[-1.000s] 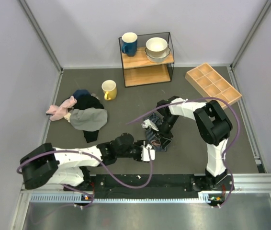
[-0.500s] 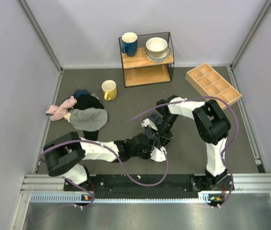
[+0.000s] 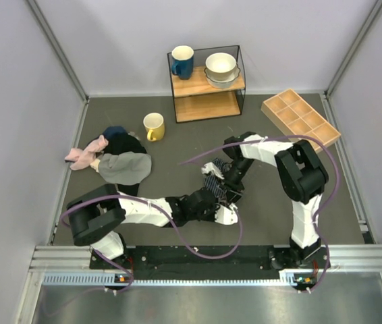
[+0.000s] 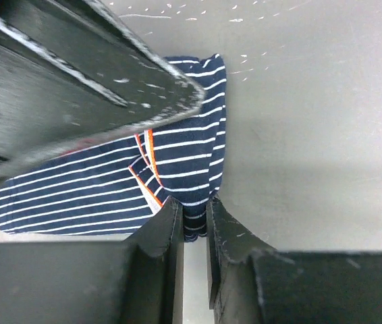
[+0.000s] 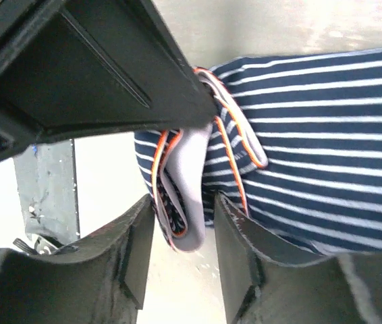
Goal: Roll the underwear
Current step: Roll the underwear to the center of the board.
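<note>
On the tabletop (image 3: 177,142), 5 o'clock from the mug (image 3: 154,126), the underwear (image 3: 212,183) lies bunched: my left jaws pinch its hem nearly shut, my right jaws open around a fold, likely letting it go.

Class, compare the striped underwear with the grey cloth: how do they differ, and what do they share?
The underwear is navy with white stripes; the grey cloth is plain. The underwear is pinched by the left gripper, with the right gripper opening around it; the grey cloth lies with no gripper on it. Both are soft fabric on the table.
</note>
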Controlling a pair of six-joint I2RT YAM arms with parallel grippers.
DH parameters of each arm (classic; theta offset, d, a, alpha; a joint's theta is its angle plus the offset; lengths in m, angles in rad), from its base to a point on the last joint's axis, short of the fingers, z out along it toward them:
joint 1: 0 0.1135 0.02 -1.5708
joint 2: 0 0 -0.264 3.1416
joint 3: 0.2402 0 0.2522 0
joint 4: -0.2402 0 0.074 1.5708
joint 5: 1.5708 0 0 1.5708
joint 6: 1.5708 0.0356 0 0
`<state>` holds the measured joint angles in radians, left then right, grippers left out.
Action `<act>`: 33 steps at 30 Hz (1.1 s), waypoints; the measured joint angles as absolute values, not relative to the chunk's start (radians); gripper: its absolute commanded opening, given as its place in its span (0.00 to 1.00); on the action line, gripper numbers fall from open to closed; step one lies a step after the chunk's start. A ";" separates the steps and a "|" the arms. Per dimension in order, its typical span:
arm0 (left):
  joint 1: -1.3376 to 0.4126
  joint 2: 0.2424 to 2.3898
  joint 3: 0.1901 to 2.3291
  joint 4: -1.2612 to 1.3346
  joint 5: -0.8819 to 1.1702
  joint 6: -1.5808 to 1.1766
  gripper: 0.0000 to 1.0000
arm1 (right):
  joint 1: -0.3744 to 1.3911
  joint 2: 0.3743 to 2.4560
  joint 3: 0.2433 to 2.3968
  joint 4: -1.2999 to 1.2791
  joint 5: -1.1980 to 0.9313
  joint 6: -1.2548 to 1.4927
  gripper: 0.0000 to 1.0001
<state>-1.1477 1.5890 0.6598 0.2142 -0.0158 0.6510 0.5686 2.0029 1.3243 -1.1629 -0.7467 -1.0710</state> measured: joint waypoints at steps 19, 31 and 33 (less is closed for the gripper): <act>-1.031 1.623 0.862 -0.120 0.205 0.379 0.08 | 0.297 1.464 1.108 -0.873 -0.864 -1.026 0.52; -0.777 1.717 0.879 -0.084 0.594 0.077 0.08 | 0.300 1.296 0.941 -0.831 -0.937 -1.210 0.66; -0.745 1.744 0.881 -0.065 0.658 0.043 0.08 | 0.313 1.271 0.907 -0.828 -0.945 -1.262 0.66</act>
<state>-0.7448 1.7435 0.8806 -0.0647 0.6579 0.0425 0.3130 1.2709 0.9073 -0.8284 -0.9451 -1.2621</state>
